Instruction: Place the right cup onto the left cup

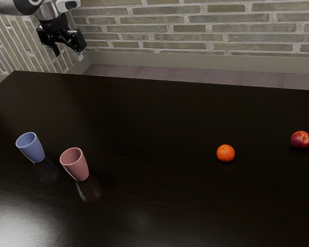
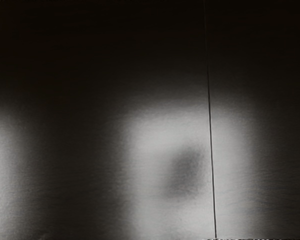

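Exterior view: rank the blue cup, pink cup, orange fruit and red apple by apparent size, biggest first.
1. Pink cup and blue cup: near alike, so not ranked against each other.
2. Red apple and orange fruit: both clearly smaller than the cups, too close to split.

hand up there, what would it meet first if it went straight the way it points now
Most likely the table: my hand points down, and the wrist view looks onto the dark tabletop with nothing seen in between. Exactly where it would touch is unclear.
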Motion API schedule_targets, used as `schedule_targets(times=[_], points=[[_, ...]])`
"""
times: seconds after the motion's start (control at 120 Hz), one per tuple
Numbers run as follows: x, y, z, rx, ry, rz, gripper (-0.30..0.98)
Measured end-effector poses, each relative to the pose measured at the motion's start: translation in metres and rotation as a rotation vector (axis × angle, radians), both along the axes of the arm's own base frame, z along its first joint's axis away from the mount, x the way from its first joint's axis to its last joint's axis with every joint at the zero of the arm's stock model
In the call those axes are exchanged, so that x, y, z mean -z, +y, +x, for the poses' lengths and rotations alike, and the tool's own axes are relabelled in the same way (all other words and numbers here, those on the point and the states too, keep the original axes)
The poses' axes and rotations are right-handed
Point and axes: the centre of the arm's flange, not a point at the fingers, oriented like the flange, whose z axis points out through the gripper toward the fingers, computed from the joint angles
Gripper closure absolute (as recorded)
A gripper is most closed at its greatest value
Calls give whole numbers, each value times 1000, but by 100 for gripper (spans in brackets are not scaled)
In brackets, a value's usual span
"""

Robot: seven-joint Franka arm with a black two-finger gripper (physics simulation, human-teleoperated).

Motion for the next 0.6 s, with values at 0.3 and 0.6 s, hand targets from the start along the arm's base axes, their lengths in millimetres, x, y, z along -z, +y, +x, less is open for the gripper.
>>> schedule_targets(times=[0.3, 0.6], points=[[92, -22, -45, 21, 101, -78, 2], [202, -66, -99, -129, 133, -141, 2]])
